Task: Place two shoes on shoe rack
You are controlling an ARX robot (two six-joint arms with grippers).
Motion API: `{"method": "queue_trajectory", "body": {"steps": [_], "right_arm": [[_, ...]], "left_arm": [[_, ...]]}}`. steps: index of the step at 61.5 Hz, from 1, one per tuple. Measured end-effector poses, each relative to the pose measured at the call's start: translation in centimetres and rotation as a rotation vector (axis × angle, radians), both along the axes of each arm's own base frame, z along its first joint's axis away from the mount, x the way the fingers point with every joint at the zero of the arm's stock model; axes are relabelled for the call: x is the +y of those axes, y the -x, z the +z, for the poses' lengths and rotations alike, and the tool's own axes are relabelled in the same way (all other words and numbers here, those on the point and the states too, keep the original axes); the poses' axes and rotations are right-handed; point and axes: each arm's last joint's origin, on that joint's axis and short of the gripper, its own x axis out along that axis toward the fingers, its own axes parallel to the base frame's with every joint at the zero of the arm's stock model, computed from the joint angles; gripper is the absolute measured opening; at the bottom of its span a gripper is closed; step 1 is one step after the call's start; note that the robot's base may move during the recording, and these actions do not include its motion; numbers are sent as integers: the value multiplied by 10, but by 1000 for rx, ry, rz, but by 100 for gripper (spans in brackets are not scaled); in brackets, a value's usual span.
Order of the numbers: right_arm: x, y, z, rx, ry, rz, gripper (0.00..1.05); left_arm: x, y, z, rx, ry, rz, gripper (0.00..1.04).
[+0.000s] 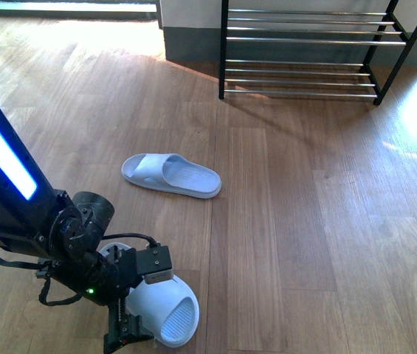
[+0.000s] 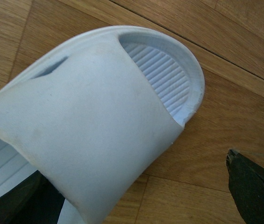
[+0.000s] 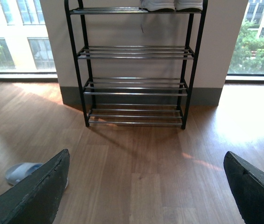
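Observation:
The two shoes here are pale blue-white slides on the wooden floor. One slide (image 1: 171, 175) lies mid-floor and also shows as the slide (image 3: 22, 171) at the edge of the right wrist view. The near slide (image 1: 165, 310) lies at my left gripper (image 1: 129, 330). In the left wrist view this slide (image 2: 89, 130) fills the frame; my left gripper (image 2: 132, 177) is open, with the strap between its dark fingers (image 2: 253, 191). My right gripper (image 3: 146, 156) is open and empty above the floor, facing the shoe rack (image 3: 136, 84). The rack (image 1: 304, 40) stands at the far wall.
A pair of white-soled shoes (image 3: 171, 4) sits on the rack's top shelf. The rack's lower chrome shelves hold nothing. Windows flank the wall behind it. Bare wood floor (image 1: 304, 221) lies between the slides and the rack.

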Motion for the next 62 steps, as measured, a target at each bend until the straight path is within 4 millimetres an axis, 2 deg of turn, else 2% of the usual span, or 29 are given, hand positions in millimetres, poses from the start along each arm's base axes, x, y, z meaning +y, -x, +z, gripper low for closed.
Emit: {"method": "queue_trajectory", "body": {"steps": [3, 6, 33, 38, 49, 58, 62], "right_arm": [[0, 0, 0, 0, 0, 0, 96], [0, 0, 0, 0, 0, 0, 96], [0, 0, 0, 0, 0, 0, 96], [0, 0, 0, 0, 0, 0, 96], [0, 0, 0, 0, 0, 0, 96], [0, 0, 0, 0, 0, 0, 96], [0, 0, 0, 0, 0, 0, 96]], "left_arm": [[0, 0, 0, -5, -5, -6, 95], [0, -1, 0, -13, -9, -8, 89], [13, 10, -11, 35, -51, -1, 19], [16, 10, -11, 31, -28, 37, 2], [23, 6, -3, -7, 6, 196, 2], [45, -17, 47, -181, -6, 509, 2], [55, -23, 80, -270, 13, 637, 2]]}}
